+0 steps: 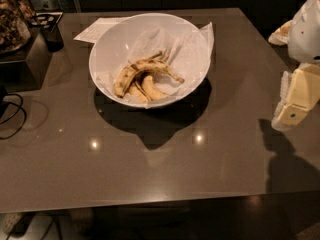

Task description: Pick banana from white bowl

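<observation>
The white bowl (pixel 114 43) stands on the brown table at centre back, lined with crinkled white paper. Inside it lies the banana (pixel 145 66), long and arched, yellow with dark brown streaks, its thin stem pointing right. Two shorter, paler bananas (pixel 149 89) lie under and in front of it. My gripper (pixel 293 108), cream and white, hangs at the right edge of the view, well to the right of the bowl and above the table's right side. It holds nothing that I can see.
A white sheet of paper (pixel 98 29) lies behind the bowl at the left. A dark box with clutter (pixel 35 49) stands at the far left, with a black cable (pixel 12 115) below it. The table's front edge (pixel 150 202) runs across the lower view.
</observation>
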You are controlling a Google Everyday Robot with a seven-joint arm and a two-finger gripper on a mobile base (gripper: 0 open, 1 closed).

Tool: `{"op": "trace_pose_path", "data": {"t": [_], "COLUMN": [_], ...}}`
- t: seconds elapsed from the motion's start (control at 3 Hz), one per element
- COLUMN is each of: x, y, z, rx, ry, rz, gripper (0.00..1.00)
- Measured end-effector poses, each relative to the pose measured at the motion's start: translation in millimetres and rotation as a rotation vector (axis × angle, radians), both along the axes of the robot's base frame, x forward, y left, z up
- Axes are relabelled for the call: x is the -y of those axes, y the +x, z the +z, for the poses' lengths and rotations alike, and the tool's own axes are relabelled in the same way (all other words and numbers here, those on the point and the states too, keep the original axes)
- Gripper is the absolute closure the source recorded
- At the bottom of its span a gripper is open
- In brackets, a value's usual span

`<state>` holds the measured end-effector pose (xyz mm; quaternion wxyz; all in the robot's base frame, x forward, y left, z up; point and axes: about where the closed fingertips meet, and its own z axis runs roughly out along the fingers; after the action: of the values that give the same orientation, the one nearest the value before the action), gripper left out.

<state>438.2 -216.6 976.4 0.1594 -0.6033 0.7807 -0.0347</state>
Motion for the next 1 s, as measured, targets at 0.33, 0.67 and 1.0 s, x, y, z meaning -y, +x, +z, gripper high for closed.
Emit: {"op": "trace_pose_path", "data": {"t": [0.33,0.67,1.0], "x": [-2.3,-18.7,-68.1], "y": [1.6,16.2,51.4], "z": [1.8,3.7,-0.4], "rx": [0.005,0.002,-0.01], "ry": [0.003,-0.01,-0.044], "rz": [0.002,0.071,0.264], "gripper": [0.0,0.0,0.0]}}
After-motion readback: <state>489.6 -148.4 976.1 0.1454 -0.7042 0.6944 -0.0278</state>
